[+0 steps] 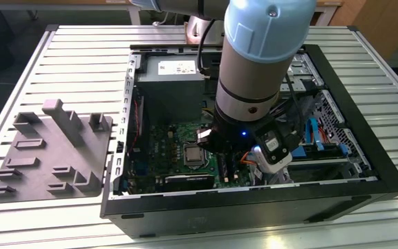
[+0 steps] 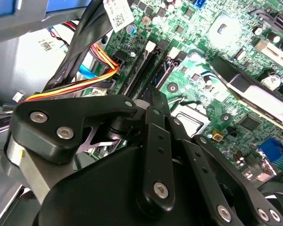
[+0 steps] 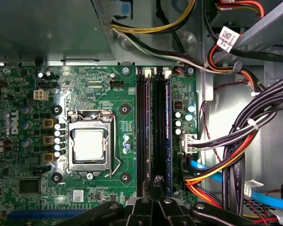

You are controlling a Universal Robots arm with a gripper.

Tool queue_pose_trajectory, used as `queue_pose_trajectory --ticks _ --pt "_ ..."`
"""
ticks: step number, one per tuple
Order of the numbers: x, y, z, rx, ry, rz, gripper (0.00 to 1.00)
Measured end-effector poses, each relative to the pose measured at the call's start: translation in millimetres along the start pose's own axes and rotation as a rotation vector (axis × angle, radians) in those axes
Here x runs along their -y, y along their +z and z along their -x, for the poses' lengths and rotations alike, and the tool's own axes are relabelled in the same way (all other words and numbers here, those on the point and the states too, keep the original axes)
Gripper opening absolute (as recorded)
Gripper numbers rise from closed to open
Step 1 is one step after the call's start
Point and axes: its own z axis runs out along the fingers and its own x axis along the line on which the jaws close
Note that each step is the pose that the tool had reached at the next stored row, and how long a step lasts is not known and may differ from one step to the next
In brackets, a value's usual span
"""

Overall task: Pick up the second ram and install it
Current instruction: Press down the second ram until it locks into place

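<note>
In the first wrist view, a thin dark-blue ram (image 3: 168, 132) stands edge-on in the outer one of the long black motherboard slots (image 3: 142, 132); in the second wrist view its blue edge (image 2: 162, 73) lies in the slot. My gripper (image 3: 156, 182) hangs over the near end of the slots, beside that stick, its black fingers drawn together with nothing visible between them. In the second wrist view the gripper (image 2: 153, 92) points down at the same slots. The arm (image 1: 254, 78) reaches down into the open computer case.
A grey holder tray (image 1: 50, 150) with bare slots lies at the exterior view's left, outside the case (image 1: 254, 207). The processor socket (image 3: 89, 143) sits beside the slots. Bundled black, orange and blue cables (image 3: 236, 141) crowd the other side. A power supply (image 1: 168, 78) fills the case's far end.
</note>
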Motion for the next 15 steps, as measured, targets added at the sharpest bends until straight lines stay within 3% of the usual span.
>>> queue_pose_trajectory --ticks 15 --pt "0.3 5.3 -0.1 -0.0001 0.0 -0.0004 0.11"
